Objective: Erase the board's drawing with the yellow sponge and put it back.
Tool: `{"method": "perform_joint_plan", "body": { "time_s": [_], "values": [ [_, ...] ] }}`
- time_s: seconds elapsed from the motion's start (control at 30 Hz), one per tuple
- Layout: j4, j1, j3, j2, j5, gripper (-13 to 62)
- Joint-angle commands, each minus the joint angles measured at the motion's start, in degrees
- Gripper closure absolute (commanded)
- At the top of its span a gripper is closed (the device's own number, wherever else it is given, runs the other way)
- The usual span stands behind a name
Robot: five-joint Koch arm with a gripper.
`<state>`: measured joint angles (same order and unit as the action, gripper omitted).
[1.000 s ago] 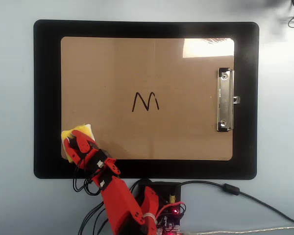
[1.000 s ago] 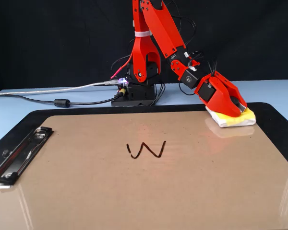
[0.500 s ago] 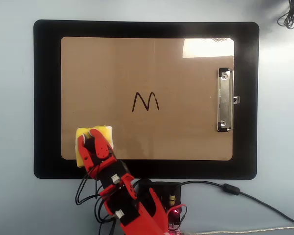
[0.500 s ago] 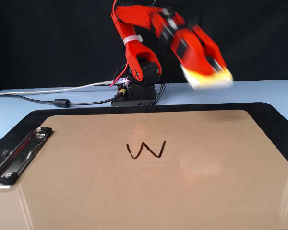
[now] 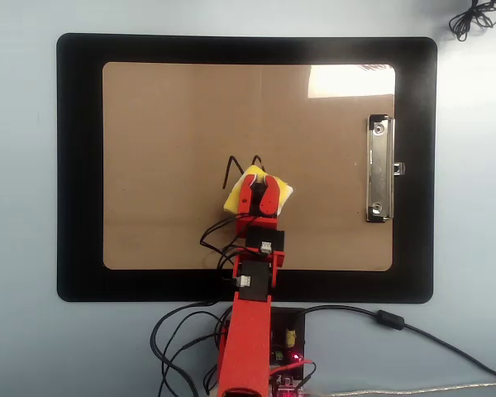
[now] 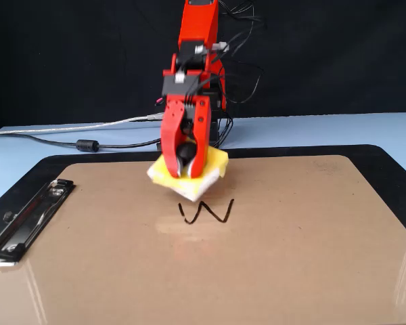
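While the red gripper (image 6: 185, 169) pinches the black knob of the yellow sponge (image 6: 213, 164), jaws closed on either side of it, the sponge sits tilted near the middle of the brown board (image 6: 311, 257), right beside the small black zigzag drawing (image 6: 206, 212). The drawing looks mostly intact, so wiping is prob. just starting. Risks: the tilt means only one edge rubs, leaving ink behind; pressing too hard could slide the board on the black mat (image 5: 78, 165); the knob could slip from the jaws mid-wipe. The metal clip (image 5: 379, 169) sits well apart, no obstacle.
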<state>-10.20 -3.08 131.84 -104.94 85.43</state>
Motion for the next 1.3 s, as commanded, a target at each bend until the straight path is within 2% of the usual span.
{"method": "perform_joint_plan", "body": {
  "time_s": [0.0, 0.1, 0.23, 0.37, 0.47, 0.57, 0.77, 0.87, 0.93, 1.17, 1.27],
  "values": [
    [11.5, -1.2, 1.3, 0.4, 0.4, 57.5],
    [24.2, -1.7, 8.7, 4.0, 0.5, 57.5],
    [41.7, -5.6, 11.3, 16.3, 0.5, 57.5],
    [49.2, -6.8, -2.5, 33.8, 0.5, 57.6],
    [48.7, -7.4, -15.7, 42.5, 0.5, 57.5],
    [47.3, -7.6, -12.9, 41.4, 0.5, 57.5],
    [46.9, -7.3, 17.1, 14.2, 0.4, 57.5],
    [46.2, -6.3, 25.4, 5.4, 0.4, 57.5],
    [46.1, -4.4, 24.2, 7.6, 0.6, 57.5],
    [46.4, -0.5, -9.4, 40.3, 0.8, 57.5],
    [46.6, -0.5, -9.4, 41.0, 0.9, 57.5]
  ]
}}
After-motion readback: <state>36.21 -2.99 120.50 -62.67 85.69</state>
